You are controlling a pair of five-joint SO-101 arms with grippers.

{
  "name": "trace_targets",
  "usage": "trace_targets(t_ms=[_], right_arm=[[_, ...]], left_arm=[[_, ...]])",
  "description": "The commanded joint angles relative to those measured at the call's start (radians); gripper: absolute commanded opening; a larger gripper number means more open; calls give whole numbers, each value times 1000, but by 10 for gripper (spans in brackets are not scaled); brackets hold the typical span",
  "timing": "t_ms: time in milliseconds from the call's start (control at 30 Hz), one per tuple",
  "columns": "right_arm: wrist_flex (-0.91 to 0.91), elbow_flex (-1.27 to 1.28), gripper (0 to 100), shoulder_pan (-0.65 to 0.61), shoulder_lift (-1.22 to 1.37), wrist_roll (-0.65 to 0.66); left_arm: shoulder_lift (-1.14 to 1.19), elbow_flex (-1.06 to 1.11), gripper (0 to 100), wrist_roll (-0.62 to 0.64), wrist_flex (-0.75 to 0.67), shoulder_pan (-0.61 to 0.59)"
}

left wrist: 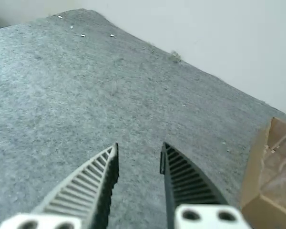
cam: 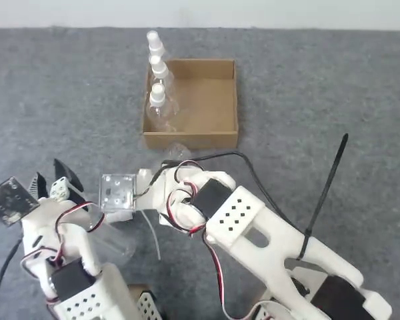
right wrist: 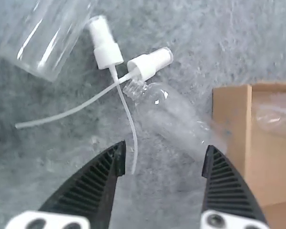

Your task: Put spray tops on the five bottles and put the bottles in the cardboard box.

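The cardboard box [cam: 220,133] lies at the far middle of the table, with three capped bottles [cam: 159,100] upright along its left wall. In the right wrist view my right gripper [right wrist: 164,160] hangs open over an uncapped clear bottle [right wrist: 174,117] lying by the box's corner [right wrist: 257,143]. Two white spray tops [right wrist: 105,47] [right wrist: 150,62] with long tubes lie at that bottle's neck. Another uncapped bottle [right wrist: 47,38] lies farther off and appears in the high view [cam: 113,237]. My left gripper [left wrist: 139,157] is open over bare carpet, at the near left [cam: 51,177].
Grey carpet covers the table. A black cable tie [cam: 327,187] sticks up at the right beside the right arm [cam: 253,227]. The box's corner [left wrist: 271,176] shows to the side of my left gripper. Open carpet lies left and right of the box.
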Motion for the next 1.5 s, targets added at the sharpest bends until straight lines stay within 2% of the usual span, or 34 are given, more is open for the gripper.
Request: trace_targets(t_ms=[0, 233, 833, 1033, 1467], right_arm=[[5, -61, 230, -13, 2, 89], [8, -89, 230, -13, 45, 222], [10, -370, 230, 18, 476, 477], [10, -391, 230, 19, 558, 526], [7, -390, 227, 28, 631, 528]], left_arm=[[-21, -67, 135, 6, -32, -32], [-21, -67, 135, 6, -32, -41], [-21, -64, 135, 6, -34, -38], [-21, -62, 135, 6, -34, -37], [-21, -62, 135, 6, -35, -37]])
